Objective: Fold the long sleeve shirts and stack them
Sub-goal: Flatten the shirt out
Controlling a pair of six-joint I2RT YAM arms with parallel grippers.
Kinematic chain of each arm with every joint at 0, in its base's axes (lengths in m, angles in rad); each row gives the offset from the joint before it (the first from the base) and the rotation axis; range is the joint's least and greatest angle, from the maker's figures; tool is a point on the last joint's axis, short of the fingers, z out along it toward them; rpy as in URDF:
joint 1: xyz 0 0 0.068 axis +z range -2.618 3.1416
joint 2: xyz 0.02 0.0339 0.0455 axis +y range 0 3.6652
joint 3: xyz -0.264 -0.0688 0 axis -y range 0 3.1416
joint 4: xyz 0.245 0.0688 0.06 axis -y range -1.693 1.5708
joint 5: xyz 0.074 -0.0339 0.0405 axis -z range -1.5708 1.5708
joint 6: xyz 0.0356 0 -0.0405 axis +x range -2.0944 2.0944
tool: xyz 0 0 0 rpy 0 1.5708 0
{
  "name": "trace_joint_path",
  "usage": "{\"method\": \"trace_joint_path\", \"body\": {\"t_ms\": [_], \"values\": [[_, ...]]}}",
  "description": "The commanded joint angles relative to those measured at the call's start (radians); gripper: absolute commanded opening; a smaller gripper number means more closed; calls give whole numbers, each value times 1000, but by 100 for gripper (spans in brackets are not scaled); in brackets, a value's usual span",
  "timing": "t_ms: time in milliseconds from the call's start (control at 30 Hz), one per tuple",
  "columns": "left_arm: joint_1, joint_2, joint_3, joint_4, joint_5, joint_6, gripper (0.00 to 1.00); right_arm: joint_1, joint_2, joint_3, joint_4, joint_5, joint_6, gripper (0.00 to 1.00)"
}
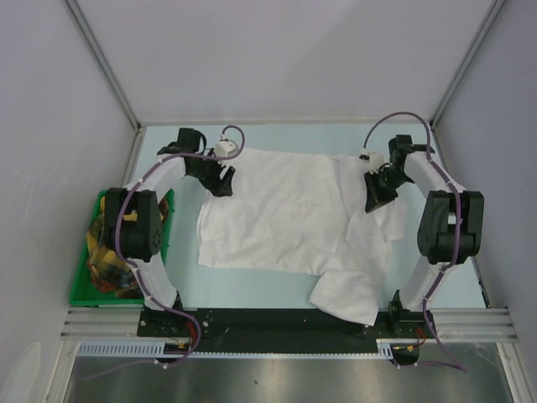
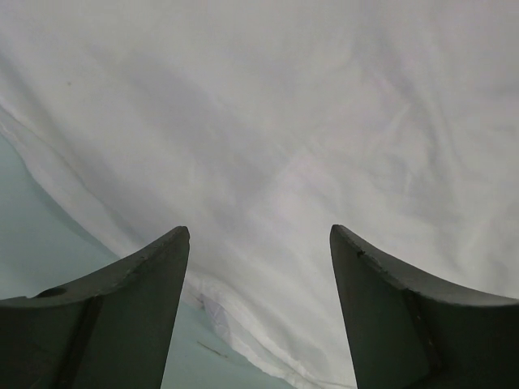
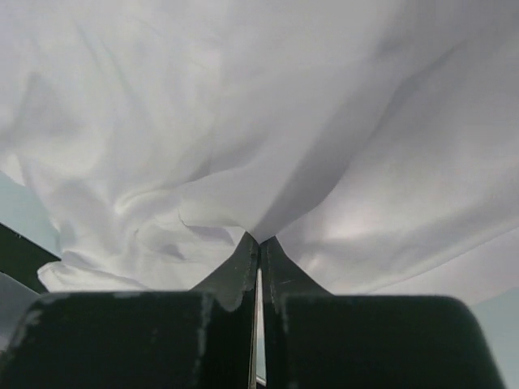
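Observation:
A white long sleeve shirt [image 1: 285, 214] lies spread and wrinkled across the middle of the pale table, with a sleeve or flap hanging toward the near right edge. My left gripper [image 1: 222, 182] is open over the shirt's far left corner; in the left wrist view the cloth [image 2: 276, 138] and its hem lie between the spread fingers [image 2: 146, 275]. My right gripper [image 1: 375, 199] is shut on a pinch of the shirt near its far right corner; in the right wrist view the cloth [image 3: 243, 146] rises to a peak at the closed fingertips [image 3: 259, 240].
A green bin [image 1: 82, 277] with colourful items stands at the left edge beside the left arm's base. White enclosure walls close in the table on three sides. A black rail [image 1: 277, 319] runs along the near edge.

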Motion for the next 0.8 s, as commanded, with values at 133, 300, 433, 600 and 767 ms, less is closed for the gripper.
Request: {"method": "trace_joint_path", "body": {"t_ms": [133, 300, 433, 600, 767], "values": [[-62, -280, -124, 7, 272, 19, 78, 310, 23, 279, -169, 9, -65, 0], [-57, -271, -149, 41, 292, -127, 79, 485, 162, 405, -184, -23, -54, 38], [-37, -306, -192, 117, 296, -197, 81, 455, 128, 399, -193, -58, -83, 78], [-31, -294, -180, 134, 250, -132, 83, 308, -7, 220, -111, -52, -146, 80], [-31, -205, -98, 143, 198, -83, 84, 318, -19, 68, 0, 0, -91, 79]]}}
